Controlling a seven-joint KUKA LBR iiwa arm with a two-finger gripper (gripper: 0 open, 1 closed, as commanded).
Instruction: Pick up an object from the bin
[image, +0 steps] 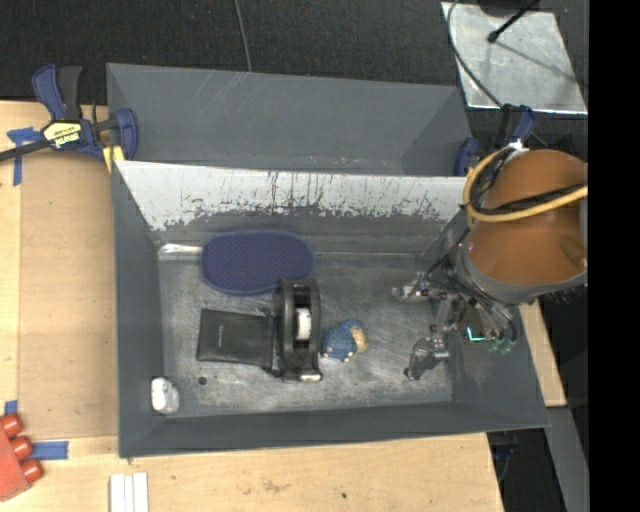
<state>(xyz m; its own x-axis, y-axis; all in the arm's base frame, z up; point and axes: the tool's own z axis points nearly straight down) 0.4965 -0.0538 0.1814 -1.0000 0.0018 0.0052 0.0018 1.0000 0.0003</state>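
My gripper (416, 329) hangs low over the right part of the bin floor, under the orange cover. Its two fingers stand apart, one fingertip (407, 292) toward the back and the other toward the front, with nothing between them, so it is open. The nearest loose thing is a small blue and tan lump (343, 340), a short way to the left of the fingers and apart from them. Left of that stands a black tape dispenser (298, 330) with a white roll inside.
A flat black pouch (232, 337) lies against the dispenser's left side. A dark blue oval pad (257, 262) rests near the back wall. A small white crumpled piece (164, 396) sits in the front left corner. Bare floor lies under the gripper.
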